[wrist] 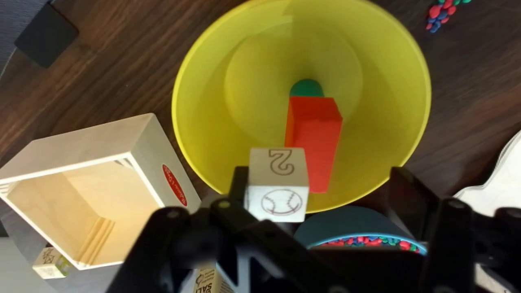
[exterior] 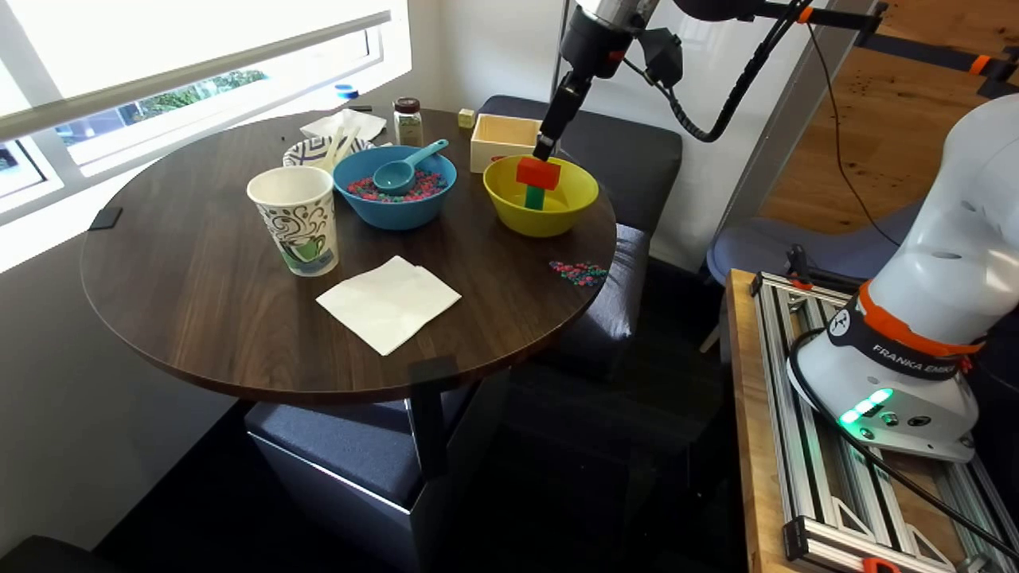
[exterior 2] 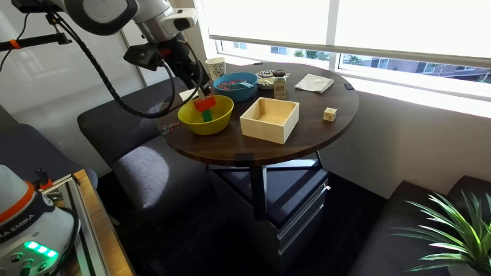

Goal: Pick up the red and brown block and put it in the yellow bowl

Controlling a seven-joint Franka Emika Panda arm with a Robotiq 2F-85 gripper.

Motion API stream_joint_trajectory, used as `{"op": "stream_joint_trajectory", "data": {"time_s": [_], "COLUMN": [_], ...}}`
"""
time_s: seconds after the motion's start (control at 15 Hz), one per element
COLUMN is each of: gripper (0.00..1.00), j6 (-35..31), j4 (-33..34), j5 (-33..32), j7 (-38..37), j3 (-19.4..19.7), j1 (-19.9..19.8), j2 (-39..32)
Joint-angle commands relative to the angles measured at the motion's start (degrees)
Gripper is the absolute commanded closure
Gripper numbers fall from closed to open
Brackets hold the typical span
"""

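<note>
The table is round, so it offers an edge but no corners; the yellow bowl stands near that edge on the robot's side, with the pale box beside it along the edge and the blue bowl farther in. The red block lies within the yellow bowl's rim, perched on a green piece that stands in the bowl. The gripper hangs over the bowl with its jaws spread wide, and a wooden cube shows between them, just beside one of them; whether it rests on the red block or touches that jaw I cannot tell. To my eye the step in hand is letting go and backing off, the placing being all but done. Do it well by leaving the jaws wide, centring them so that neither side brushes the cube, then rising straight up and slowly before any swing past the table's edge. The stack looks narrow and top-heavy, so a sideways nudge could well tip it against the bowl's wall or over the rim toward the table's edge
</note>
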State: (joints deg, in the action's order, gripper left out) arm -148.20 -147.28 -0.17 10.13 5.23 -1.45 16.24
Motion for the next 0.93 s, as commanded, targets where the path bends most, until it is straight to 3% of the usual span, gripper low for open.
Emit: {"op": "stream_joint_trajectory", "data": {"time_s": [0.0, 0.87], "gripper": [0.00, 0.00], "j6": [-1.0, 1.1], "j4": [-0.8, 0.2], "j5": [-0.3, 1.7], "j7": [-0.8, 1.1], "j3": [-0.6, 0.3], "j1": [0.0, 0.9], "j2": [0.6, 2.9]}}
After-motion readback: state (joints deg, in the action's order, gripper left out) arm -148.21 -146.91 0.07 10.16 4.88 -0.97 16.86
